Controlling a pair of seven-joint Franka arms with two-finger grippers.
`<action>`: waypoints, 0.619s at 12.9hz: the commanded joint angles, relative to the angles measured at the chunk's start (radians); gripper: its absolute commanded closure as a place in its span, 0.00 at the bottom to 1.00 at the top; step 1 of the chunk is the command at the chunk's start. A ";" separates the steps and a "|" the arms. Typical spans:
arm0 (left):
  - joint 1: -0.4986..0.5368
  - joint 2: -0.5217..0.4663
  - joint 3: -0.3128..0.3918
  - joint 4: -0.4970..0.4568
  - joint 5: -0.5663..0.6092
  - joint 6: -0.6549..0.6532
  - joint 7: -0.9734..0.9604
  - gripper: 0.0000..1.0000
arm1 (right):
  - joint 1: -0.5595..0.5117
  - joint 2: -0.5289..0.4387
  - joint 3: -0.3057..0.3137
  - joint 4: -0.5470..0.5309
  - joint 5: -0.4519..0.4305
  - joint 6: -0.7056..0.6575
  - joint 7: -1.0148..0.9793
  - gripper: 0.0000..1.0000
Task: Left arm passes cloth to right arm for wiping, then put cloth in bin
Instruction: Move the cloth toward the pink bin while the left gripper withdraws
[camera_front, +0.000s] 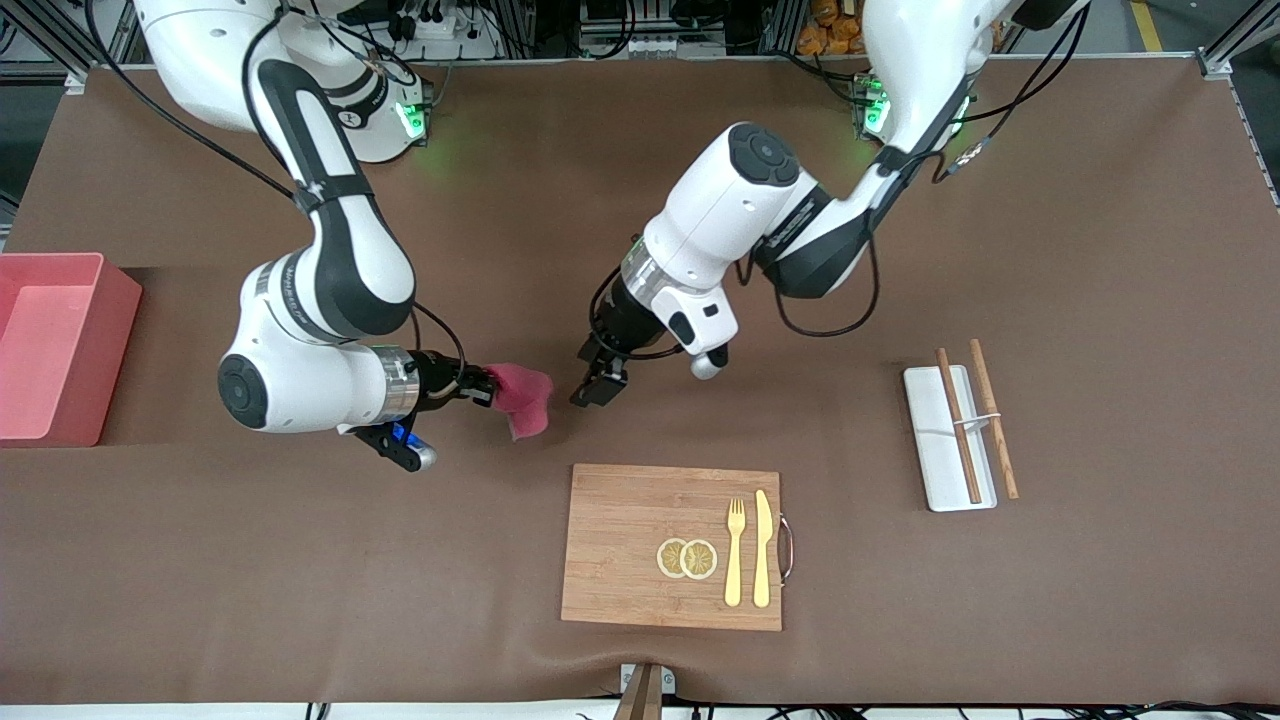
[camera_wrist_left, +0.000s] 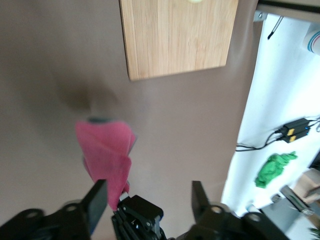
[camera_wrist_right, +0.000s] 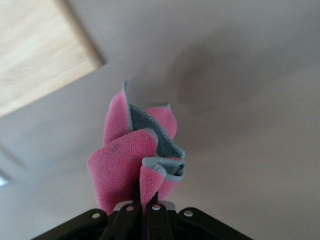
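The cloth (camera_front: 522, 398) is clamped in the right claw (camera_front: 487, 388), dangling above the tabletop (camera_front: 300, 560). The left claw (camera_front: 597, 380) is spread apart just beside it. Soft, light and floppy; best pinched at the bunched fold.

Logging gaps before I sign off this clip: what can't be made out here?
- bin: front view's edge cuts it off; its floor is only partly visible.
- cloth: bunched in the right gripper; the right wrist view shows folds hiding most of its grey side.
- left gripper: open; partly cropped in the left wrist view.
- cutting board: both wrist views crop it.
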 joint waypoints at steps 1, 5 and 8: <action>0.066 -0.089 -0.011 -0.015 0.012 -0.157 0.110 0.00 | -0.018 0.015 0.002 -0.070 -0.179 0.001 -0.140 1.00; 0.172 -0.200 -0.008 -0.015 0.009 -0.403 0.392 0.00 | -0.245 0.010 0.002 -0.130 -0.360 0.006 -0.529 1.00; 0.277 -0.259 -0.005 -0.017 0.008 -0.546 0.671 0.00 | -0.428 0.007 0.002 -0.127 -0.408 -0.040 -0.824 1.00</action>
